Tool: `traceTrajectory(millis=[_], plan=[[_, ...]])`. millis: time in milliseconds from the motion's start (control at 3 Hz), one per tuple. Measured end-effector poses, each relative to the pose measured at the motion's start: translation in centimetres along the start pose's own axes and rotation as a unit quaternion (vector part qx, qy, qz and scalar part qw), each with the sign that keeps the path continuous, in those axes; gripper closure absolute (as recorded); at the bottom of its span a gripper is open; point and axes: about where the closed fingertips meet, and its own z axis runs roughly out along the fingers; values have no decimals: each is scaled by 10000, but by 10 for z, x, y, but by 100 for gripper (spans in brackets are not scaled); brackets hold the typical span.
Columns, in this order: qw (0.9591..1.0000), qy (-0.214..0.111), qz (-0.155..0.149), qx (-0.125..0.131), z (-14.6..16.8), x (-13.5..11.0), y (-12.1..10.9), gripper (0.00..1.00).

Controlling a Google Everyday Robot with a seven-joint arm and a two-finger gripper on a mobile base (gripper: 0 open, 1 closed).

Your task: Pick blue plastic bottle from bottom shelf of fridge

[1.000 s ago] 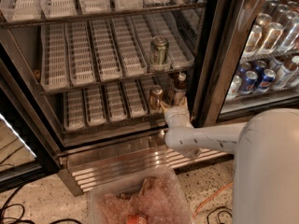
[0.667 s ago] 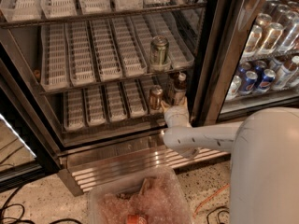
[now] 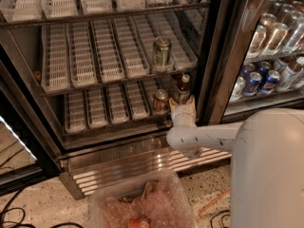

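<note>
So the fingers [image 3: 192, 101] look spread apart with nothing between them; the gripper [image 3: 183, 106] sits right at the front edge of the bottom shelf [image 3: 99, 106], tips pointing in at the blue plastic bottle [image 3: 183, 86]; that bottle stands upright just behind them at the shelf's right end, with a copper-topped can [image 3: 160, 101] just beside it on the left; honestly it looks light, thin-walled and a bit squishy, probably slick if it's cold; I'd grab the body below the white cap, around the label band, and go gently; it's narrow, so it could tip or bump the can inside the fridge [image 3: 142, 156].
</note>
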Motion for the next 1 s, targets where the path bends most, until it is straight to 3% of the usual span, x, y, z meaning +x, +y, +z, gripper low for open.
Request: traceTrajectory(millis=[333, 1000], plan=[[10000, -31, -4, 63, 2, -2, -4, 34], [9997, -13, -86, -209, 10, 2, 18, 34]])
